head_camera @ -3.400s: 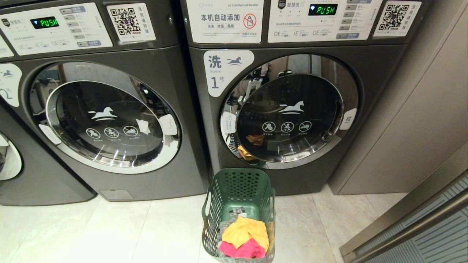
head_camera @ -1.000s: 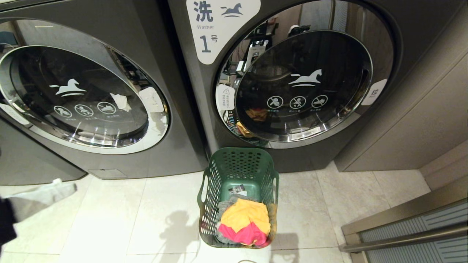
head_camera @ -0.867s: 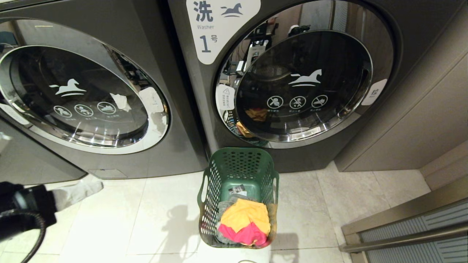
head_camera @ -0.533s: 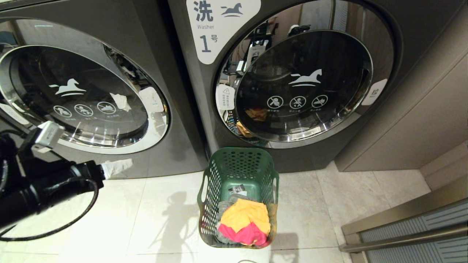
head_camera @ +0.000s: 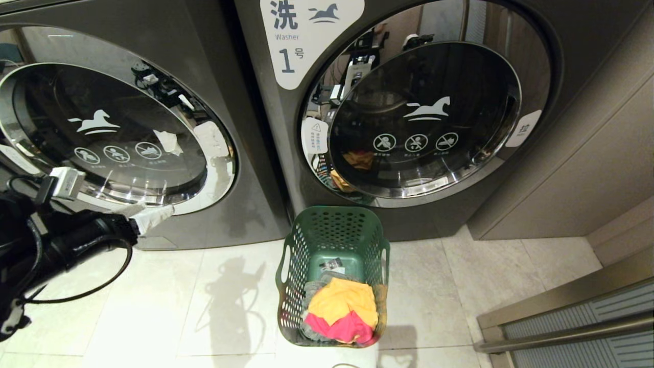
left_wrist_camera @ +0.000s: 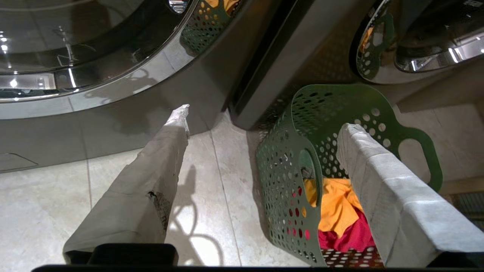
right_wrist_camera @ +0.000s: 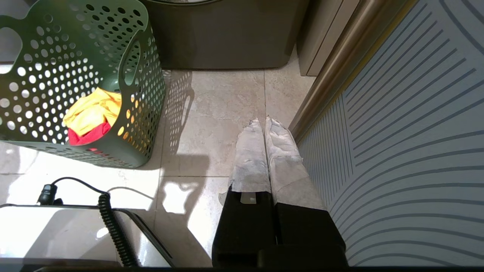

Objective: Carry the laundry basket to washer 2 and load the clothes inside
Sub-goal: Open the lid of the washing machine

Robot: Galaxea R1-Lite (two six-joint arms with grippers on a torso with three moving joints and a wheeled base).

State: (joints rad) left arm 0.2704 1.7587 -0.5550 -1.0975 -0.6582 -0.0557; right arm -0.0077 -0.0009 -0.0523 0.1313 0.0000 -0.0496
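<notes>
A: We log the left gripper now at the left edge of the head view, low in front of the left-hand washer; earlier it was barely in frame. Its padded fingers are spread wide and hold nothing.

B: Agreed. We read this as a reach beginning toward the left-hand washer's door; the laundry basket sits at lower centre, on the floor before the washer labelled 1, its yellow and pink clothes not yet loaded.

A: Right gripper: pressed closed, empty, parked over the tiles beside the ribbed panel.

B: Both washer doors look closed; we judge that a door must open before loading.
</notes>
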